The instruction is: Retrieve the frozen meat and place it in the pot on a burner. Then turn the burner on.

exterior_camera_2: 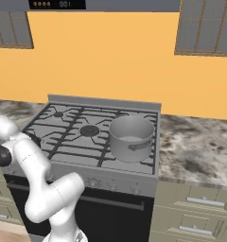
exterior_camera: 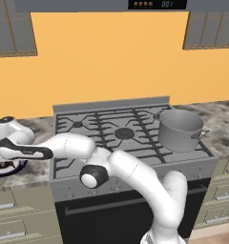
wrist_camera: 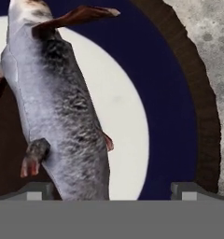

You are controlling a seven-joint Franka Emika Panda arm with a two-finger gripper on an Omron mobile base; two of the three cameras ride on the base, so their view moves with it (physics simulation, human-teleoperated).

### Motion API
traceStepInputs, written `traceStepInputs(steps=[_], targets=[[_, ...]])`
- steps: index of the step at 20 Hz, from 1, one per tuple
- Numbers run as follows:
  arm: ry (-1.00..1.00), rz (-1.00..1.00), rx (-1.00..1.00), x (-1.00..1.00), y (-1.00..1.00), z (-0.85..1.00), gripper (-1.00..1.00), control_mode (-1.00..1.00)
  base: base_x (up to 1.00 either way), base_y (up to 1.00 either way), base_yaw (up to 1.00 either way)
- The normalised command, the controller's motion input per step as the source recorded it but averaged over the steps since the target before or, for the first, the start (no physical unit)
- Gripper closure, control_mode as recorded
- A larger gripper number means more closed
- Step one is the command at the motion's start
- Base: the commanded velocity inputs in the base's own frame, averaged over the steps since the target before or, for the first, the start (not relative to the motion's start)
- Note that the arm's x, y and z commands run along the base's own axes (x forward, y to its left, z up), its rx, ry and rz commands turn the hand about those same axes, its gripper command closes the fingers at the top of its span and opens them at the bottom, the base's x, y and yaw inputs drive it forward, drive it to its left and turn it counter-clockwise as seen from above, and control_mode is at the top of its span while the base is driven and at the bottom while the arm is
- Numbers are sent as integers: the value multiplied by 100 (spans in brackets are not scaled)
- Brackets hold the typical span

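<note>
Your gripper [wrist_camera: 115, 190] is hanging wide open, holding nothing, straight over the plate [wrist_camera: 179, 93] that is sitting on the counter [wrist_camera: 207, 28] just off the left edge of the stove [exterior_camera: 88, 138]. The frozen meat [wrist_camera: 62, 107] is lying on that plate, running from its near edge toward its far edge as a long grey, speckled piece with reddish-brown tips. From the hand view, one fingertip is showing close against the near end of the piece and the other is standing well out over the dark blue band of the plate, so the meat is sitting off to one side of the open jaws, not centred between them.

You are working on the pick-up, and nothing has been lifted yet. Before you are closing, you should be sliding the hand sideways until the body of the piece is lying midway between the fingers. Be aiming at the thick middle, not the thin tips, which would probably slip or bend away. The dark brown patch beside the piece at the plate's centre is part of the plate's pattern, so don't be counting on it as a grip point.

Be lowering gently, stopping short of the plate so the fingers are not pressing it down or skidding it along the counter.

The pot [exterior_camera: 180, 129] is waiting on the stove's right front burner, well apart from the plate, so be planning a high carry across the grates.
</note>
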Motion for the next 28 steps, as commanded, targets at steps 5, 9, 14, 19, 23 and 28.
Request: traceStepInputs(steps=[5,9,14,19,23,28], targets=[[15,-2,-12,9,27,6,100,-100,0,0,0],[15,-4,-12,1,11,9,100,-100,0,0,0],[18,-10,-18,1,0,19,100,-100,0,0,0],[16,-6,-23,9,0,53,100,-100,0,0,0],[16,-5,-27,6,0,70,100,-100,0,0,0],[15,-4,-26,1,-3,62,100,-100,0,0,0]])
